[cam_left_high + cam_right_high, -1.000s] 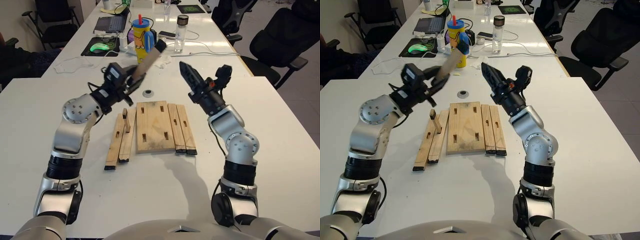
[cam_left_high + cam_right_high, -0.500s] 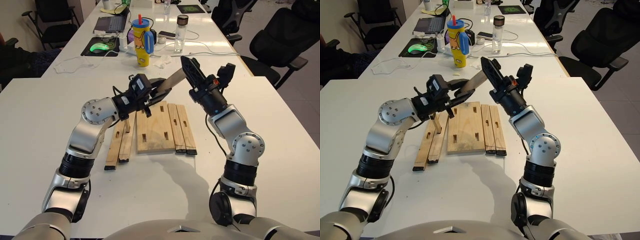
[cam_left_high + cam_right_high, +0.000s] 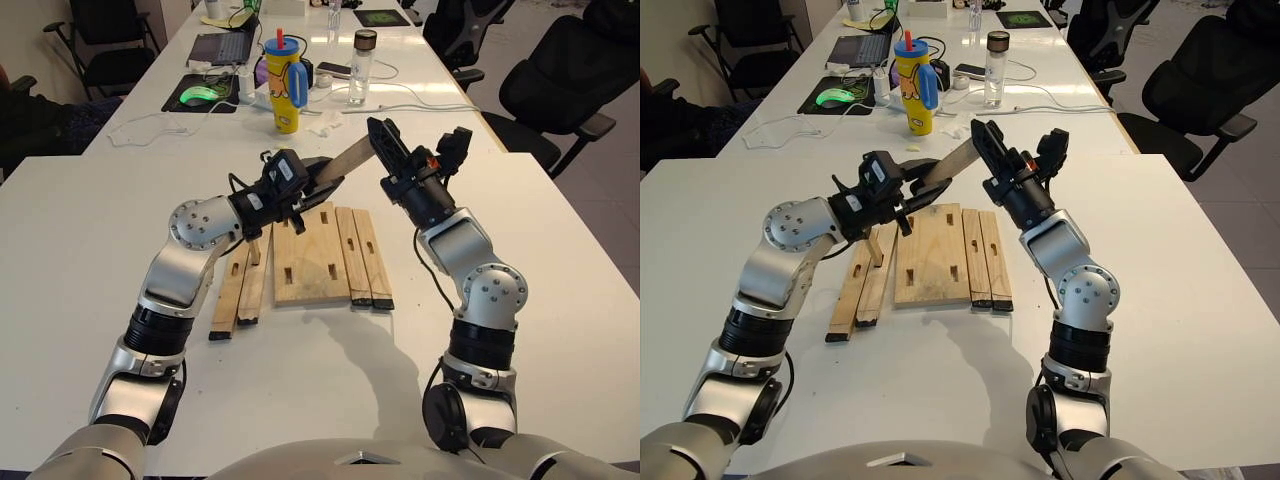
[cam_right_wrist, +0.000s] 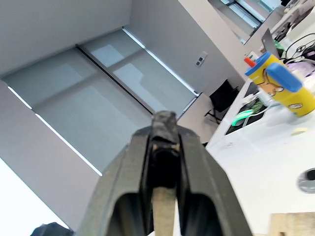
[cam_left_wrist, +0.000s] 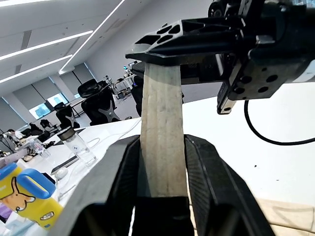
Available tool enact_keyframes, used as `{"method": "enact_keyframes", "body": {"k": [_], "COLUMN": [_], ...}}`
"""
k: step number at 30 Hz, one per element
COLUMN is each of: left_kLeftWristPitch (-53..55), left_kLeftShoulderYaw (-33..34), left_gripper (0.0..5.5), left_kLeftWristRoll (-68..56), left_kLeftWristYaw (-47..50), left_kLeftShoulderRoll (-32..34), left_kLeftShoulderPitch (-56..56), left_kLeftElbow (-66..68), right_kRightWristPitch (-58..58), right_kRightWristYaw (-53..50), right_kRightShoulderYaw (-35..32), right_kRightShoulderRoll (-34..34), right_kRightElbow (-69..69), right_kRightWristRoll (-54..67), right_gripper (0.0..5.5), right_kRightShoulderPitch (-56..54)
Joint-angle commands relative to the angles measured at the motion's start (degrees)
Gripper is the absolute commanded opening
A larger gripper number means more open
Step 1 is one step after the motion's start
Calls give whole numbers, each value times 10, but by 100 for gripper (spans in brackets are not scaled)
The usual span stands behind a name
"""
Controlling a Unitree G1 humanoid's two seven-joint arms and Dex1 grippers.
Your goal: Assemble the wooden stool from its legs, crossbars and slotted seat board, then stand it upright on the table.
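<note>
Above the bench, the left tool pinches a wooden crossbar at its lower end. The right tool appears clamped on its upper end. The slotted seat board lies flat below, loose bars beside it.

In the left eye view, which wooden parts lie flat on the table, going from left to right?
left pair of slats → slotted seat board → right pair of slats
</note>
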Motion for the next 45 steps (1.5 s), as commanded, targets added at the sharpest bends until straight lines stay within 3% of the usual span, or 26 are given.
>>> {"method": "enact_keyframes", "body": {"k": [1, 5, 10, 22, 45], "left_kLeftWristPitch": [39, 53, 46, 50, 45], "left_kLeftShoulderYaw": [81, 219, 264, 245, 244], "left_gripper": [211, 270, 275, 275, 275], "left_kLeftWristRoll": [-34, -139, -180, -189, -188], "left_kLeftWristYaw": [49, 114, 146, 171, 190], "left_kLeftShoulderRoll": [-4, -29, -35, -49, -49], "left_kLeftShoulderPitch": [-7, -40, -51, -42, -34], "left_kLeftElbow": [23, 37, 37, 32, 27], "right_kRightWristPitch": [-41, -86, -113, -142, -135], "right_kRightWristYaw": [-10, -25, -49, -80, -102], "right_kRightShoulderYaw": [20, 18, 26, 33, 31], "right_kRightShoulderRoll": [-29, -43, -8, 34, 18], "right_kRightElbow": [20, 56, 60, 97, 86], "right_kRightWristRoll": [-102, -192, -240, -316, -388], "right_gripper": [42, 42, 42, 42, 42], "right_kRightShoulderPitch": [11, 25, 64, 88, 116]}}
